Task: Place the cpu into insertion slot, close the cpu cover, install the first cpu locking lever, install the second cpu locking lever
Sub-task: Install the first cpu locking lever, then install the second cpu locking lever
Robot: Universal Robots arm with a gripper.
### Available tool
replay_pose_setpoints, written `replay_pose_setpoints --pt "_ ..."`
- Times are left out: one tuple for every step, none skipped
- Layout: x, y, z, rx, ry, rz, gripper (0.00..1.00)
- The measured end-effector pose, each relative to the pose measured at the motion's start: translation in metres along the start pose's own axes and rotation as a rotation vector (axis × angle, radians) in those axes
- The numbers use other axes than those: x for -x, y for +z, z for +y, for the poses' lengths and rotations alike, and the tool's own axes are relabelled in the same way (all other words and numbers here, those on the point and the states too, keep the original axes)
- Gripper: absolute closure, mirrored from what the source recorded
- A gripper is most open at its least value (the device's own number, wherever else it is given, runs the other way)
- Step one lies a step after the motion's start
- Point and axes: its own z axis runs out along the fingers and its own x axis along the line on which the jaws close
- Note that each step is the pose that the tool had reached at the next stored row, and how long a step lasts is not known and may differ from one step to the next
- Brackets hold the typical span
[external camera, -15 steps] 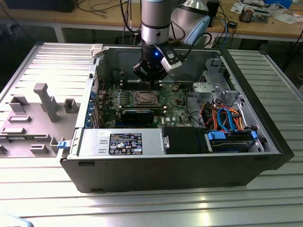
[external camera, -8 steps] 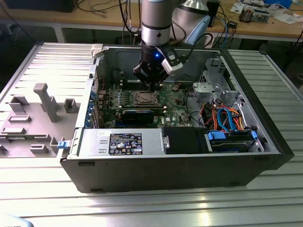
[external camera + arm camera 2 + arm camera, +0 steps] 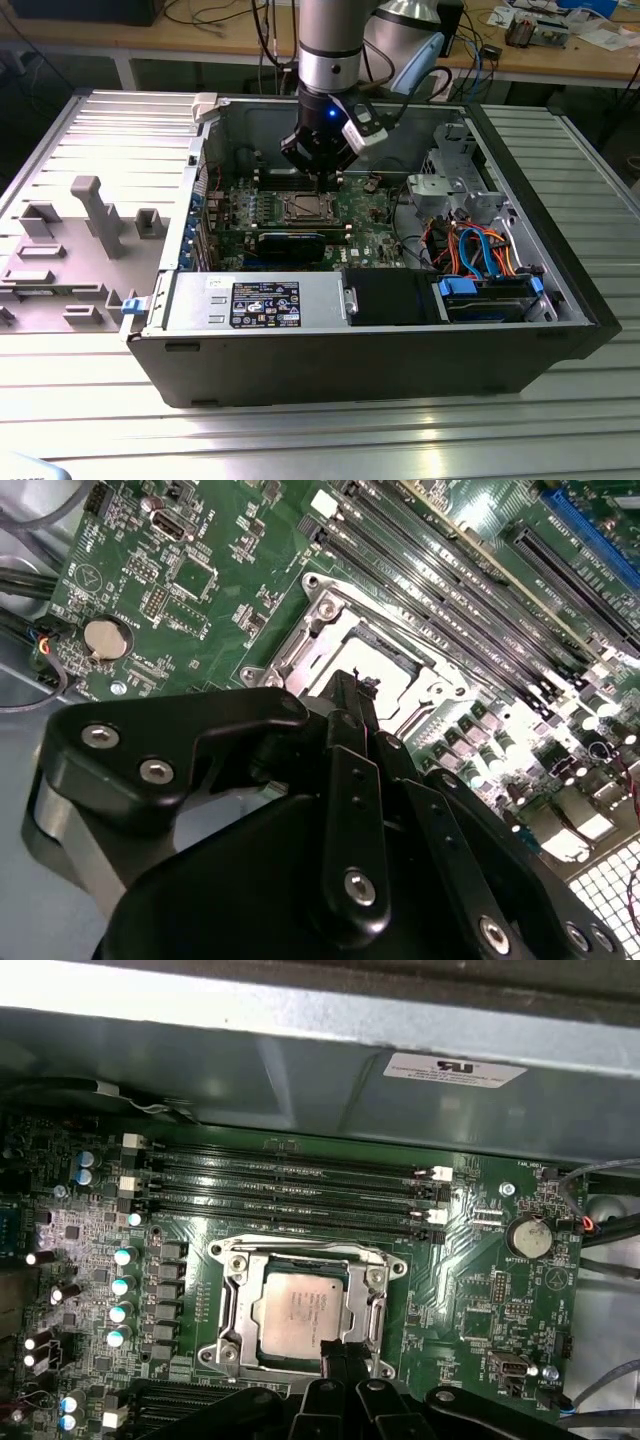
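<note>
gripper (image 3: pixel 335 1358) at cpu cover (image 3: pixel 232 1290) edge, cpu (image 3: pixel 298 1312) seated

Ribbed metal table (image 3: pixel 330 430), open black computer case (image 3: pixel 400 350) lying on it, grey plastic fixture (image 3: pixel 70 250) beside the case at the exterior view's left

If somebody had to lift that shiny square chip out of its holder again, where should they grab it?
Probably by two opposite edges, coming straight down from above. The cpu lies flat in the insertion slot, with the silver cpu cover framing it, so only its top face is open. The gripper hangs over its edge.
</note>
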Motion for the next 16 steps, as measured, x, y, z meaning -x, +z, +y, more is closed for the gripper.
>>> replay_pose_setpoints --pt "0.0000 0.0000 0.0000 0.0000 0.000 -0.0001 0.89" --pt "0.0000 -0.0001 0.0000 0.0000 0.000 0.0000 0.89" --pt "0.0000 -0.0003 0.0000 -0.0001 0.000 0.0000 0.89" --pt "0.0000 -0.0003 0.0000 0.0000 0.000 0.0000 0.89" --pt "0.0000 -0.0004 0.0000 0.0000 0.000 0.0000 0.89" --pt "0.0000 -0.0005 -0.0001 -0.0001 0.000 0.0000 0.89" --pt "0.0000 -0.0005 -0.0001 0.0000 0.000 0.0000 0.89" --pt "0.0000 -0.0006 -0.0001 0.0000 0.000 0.0000 0.89" --pt "0.0000 -0.0006 -0.0002 -0.0001 0.000 0.0001 0.89" --pt "0.0000 -0.0007 -0.0005 -0.0002 0.000 0.0001 0.89" --pt "-0.0003 -0.0005 -0.0028 -0.0001 0.000 0.0000 0.89" --pt "-0.0005 -0.0005 -0.0048 -0.0001 0.000 0.0000 0.89" --pt "-0.0006 -0.0004 -0.0057 0.0000 0.000 0.0000 0.89" --pt "-0.0007 -0.0004 -0.0066 -0.0001 0.000 0.0000 0.89" --pt "-0.0009 -0.0003 -0.0083 0.0001 0.000 0.0000 0.89" --pt "-0.0011 -0.0003 -0.0105 0.0012 0.000 -0.0002 0.89"
